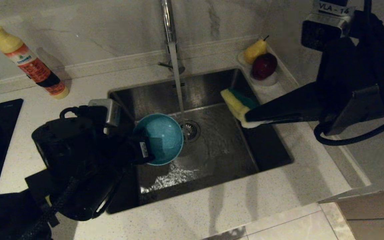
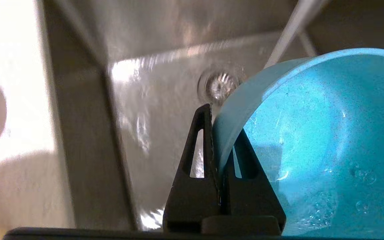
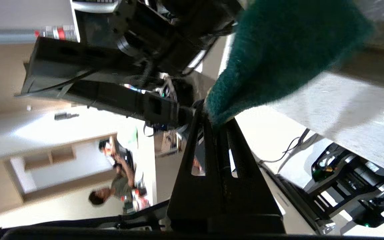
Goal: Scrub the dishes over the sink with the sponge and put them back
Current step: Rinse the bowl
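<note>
The left tool (image 1: pixel 142 150) is clamped narrow on the rim of the light blue bowl (image 1: pixel 160 138), one finger inside the wall and one outside, as the left wrist view shows (image 2: pixel 220 166). It holds the bowl nearly level over the sink (image 1: pixel 212 186), its hollow facing up, with the drain (image 1: pixel 189 130) just beyond the bowl's far rim and the running stream from the tap (image 1: pixel 169 30) falling just behind it. The right tool (image 1: pixel 250 117) pinches the sponge (image 1: pixel 237 103) by one end, so the sponge sticks out past the fingertips, long axis pointing out from the tool toward the back of the sink, green side to the right and yellow foam to the left. The sponge hangs above the right side of the sink, near a small white dish of fruit (image 1: pixel 260 60) on the tabletop (image 1: pixel 212 213). Sponge and bowl are well apart, the bowl lying across the sink from the right tool and lower. The next move likely calls for bringing them together, the right arm reaching level across from the right while the left arm, bent low at the near left corner, presents the open bowl. A soap bottle (image 1: pixel 32 63) stands far behind the left tool.
</note>
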